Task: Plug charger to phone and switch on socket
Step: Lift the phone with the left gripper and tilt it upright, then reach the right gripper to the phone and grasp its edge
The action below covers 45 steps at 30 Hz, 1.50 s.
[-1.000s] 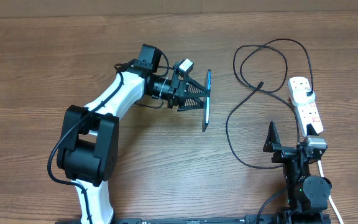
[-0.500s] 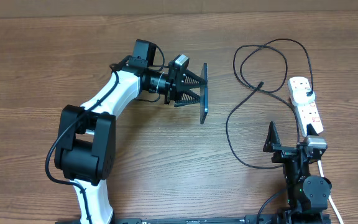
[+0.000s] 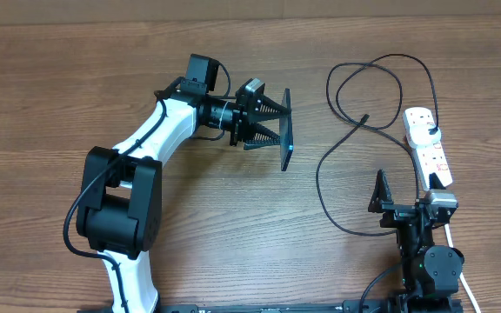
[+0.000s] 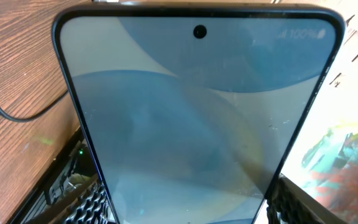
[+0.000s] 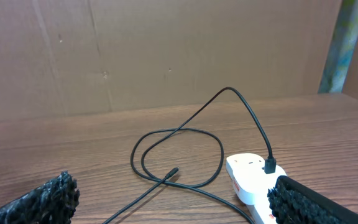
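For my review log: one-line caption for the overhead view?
Left pincer grips the phone on edge; the charger lies looped on the table, its tip free, by the socket.

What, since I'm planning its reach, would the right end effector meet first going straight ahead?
Probably the cardboard wall, straight ahead of the right end effector, with the cable below its path; the socket sits beside that line.

Brown wood-grain worktop (image 3: 233,235), plain brown cardboard wall (image 5: 166,50) standing along its far edge, blurred red-and-green shapes (image 4: 344,155) off to one side, unidentifiable
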Each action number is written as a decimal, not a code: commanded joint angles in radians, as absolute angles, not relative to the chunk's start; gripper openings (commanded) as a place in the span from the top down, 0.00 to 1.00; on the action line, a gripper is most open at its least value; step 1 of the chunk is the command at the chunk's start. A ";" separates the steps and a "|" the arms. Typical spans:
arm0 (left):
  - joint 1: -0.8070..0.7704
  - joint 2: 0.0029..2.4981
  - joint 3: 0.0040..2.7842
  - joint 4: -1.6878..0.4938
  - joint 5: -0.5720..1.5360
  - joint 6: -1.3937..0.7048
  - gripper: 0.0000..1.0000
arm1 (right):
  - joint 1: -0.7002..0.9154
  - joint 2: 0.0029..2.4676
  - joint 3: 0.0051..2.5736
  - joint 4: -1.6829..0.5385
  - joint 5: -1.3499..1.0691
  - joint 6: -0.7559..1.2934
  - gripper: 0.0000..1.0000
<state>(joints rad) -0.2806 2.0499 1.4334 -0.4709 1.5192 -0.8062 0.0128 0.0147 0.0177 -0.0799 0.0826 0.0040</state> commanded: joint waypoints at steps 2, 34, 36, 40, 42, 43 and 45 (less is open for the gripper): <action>-0.279 2.053 1.456 -0.466 1.580 -0.820 0.77 | 0.005 0.005 0.008 -0.076 0.088 0.002 0.00; -0.280 2.053 1.456 -0.466 1.579 -0.819 0.77 | 0.005 0.005 0.008 -0.058 -0.338 0.646 0.00; -0.280 2.053 1.456 -0.466 1.579 -0.819 0.77 | 0.005 0.005 0.008 -0.054 -0.496 0.718 0.00; -0.280 2.053 1.456 -0.466 1.579 -0.818 0.77 | 0.006 0.006 0.008 -0.054 -0.537 0.719 0.00; -0.280 2.053 1.456 -0.466 1.576 -0.816 0.77 | 0.005 0.006 0.009 -0.051 -0.545 0.668 0.00; -0.280 2.053 1.456 -0.466 1.568 -0.816 0.77 | 0.006 0.007 0.009 -0.051 -0.567 0.553 0.00; -0.280 2.053 1.456 -0.466 1.567 -0.816 0.76 | 0.005 0.007 0.015 -0.067 -0.570 0.466 0.00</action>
